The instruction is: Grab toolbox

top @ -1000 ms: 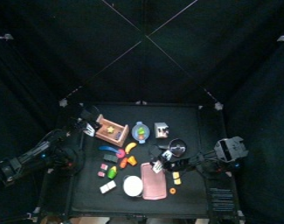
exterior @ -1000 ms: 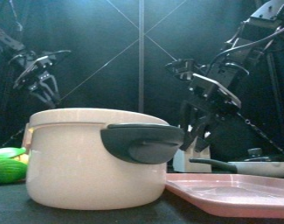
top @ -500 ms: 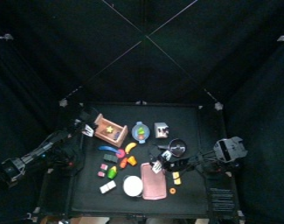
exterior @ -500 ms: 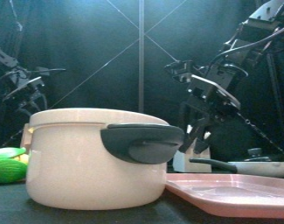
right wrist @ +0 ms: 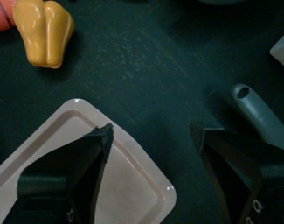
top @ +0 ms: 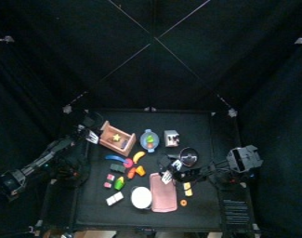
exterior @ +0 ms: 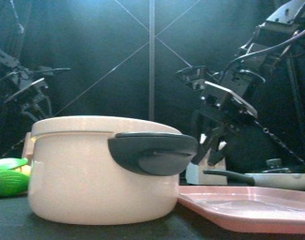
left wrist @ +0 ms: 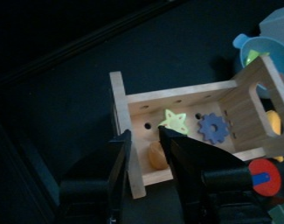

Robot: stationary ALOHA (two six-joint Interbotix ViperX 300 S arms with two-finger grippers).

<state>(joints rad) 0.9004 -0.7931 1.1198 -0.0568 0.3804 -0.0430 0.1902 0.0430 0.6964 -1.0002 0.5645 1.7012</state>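
Observation:
The toolbox [top: 116, 137] is a small reddish-brown walled box at the table's back left. The left wrist view looks down into the toolbox [left wrist: 190, 109], where a yellow star and a blue gear lie. My left gripper [top: 90, 140] hangs just left of it and is open. In the left wrist view the left gripper [left wrist: 144, 136] has its jaws astride the box's near end wall, with nothing held. My right gripper [top: 180, 168] stands open at the right, and in its wrist view the right gripper [right wrist: 155, 136] hovers over a corner of the pink slab [right wrist: 97, 171].
A cream pot [exterior: 99, 169] with a dark handle fills the front view and hides the toolbox. The flat pink slab [top: 164, 196] lies front centre beside a white round lid [top: 142, 196]. Small coloured toys [top: 132, 165] are scattered mid-table. A yellow-orange piece [right wrist: 45, 31] lies near the right gripper.
My left arm has shifted slightly leftward in the front view, its gripper still open. The right arm has barely moved.

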